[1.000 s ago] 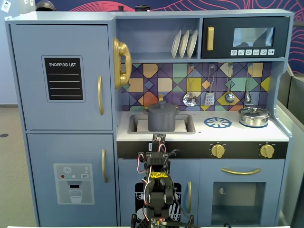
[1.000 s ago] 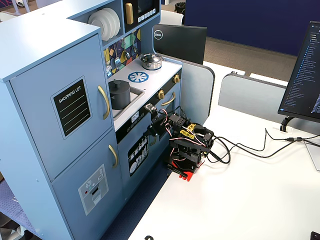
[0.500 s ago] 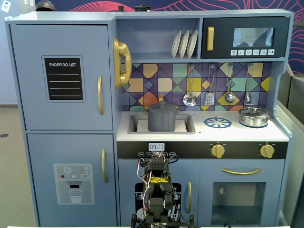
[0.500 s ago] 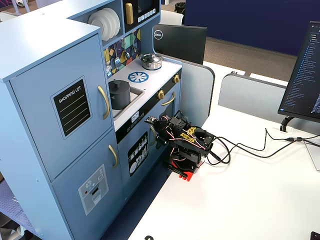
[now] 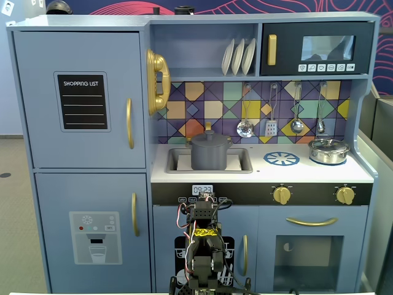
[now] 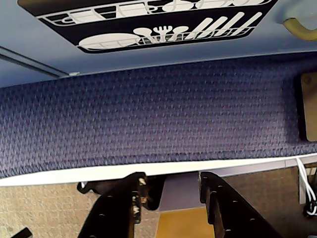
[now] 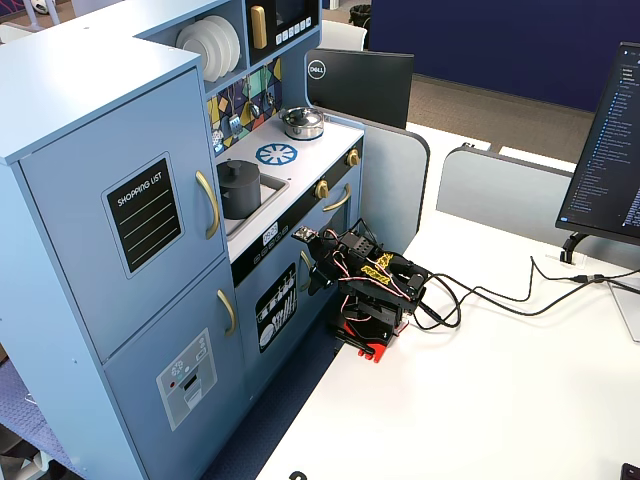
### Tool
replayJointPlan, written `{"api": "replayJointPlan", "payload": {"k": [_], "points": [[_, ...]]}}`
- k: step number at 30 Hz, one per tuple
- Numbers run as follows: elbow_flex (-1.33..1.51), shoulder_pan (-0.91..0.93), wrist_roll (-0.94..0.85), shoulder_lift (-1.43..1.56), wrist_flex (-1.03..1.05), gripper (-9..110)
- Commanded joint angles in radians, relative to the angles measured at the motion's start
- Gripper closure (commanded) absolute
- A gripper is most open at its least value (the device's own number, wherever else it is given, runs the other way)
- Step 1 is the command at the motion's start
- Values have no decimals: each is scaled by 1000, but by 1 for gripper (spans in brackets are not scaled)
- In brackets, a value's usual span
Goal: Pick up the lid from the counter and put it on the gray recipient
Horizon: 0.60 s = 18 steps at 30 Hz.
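Dark-gray lid: the flat round matte disc with a small central knob (image 5: 209,139) does not lie on the counter; it sits level on the tall matte dark-gray cylindrical pot (image 5: 210,157), so the task looks finished.
Pot's place: inside the recessed sink (image 5: 245,164) of the pale blue toy kitchen, left of the blue-and-white burner print (image 5: 282,158) and well apart from the low shiny silver pot (image 5: 328,151).
Handling: likely light, stiff and a little slippery on its flat face. The knob is the only sensible hold, since the rim sits flush with the pot.
Gripper: the black two-finger gripper (image 6: 172,177) points down at the dark blue carpet (image 6: 148,119); its fingers stand apart and hold nothing.
Arm: the black servo arm (image 7: 365,280) is folded low on the white table (image 7: 480,400), below the counter and just beside the cabinet front.
Open room: free space above the pot's knob. The sink walls hem the pot in, the backsplash utensils (image 5: 270,126) hang behind, and the shelf overhangs.
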Motion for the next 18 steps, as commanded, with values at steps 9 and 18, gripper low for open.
{"api": "replayJointPlan", "payload": {"k": [9, 18], "points": [[18, 3, 40, -6, 163, 94], [18, 3, 40, -6, 163, 94]]}}
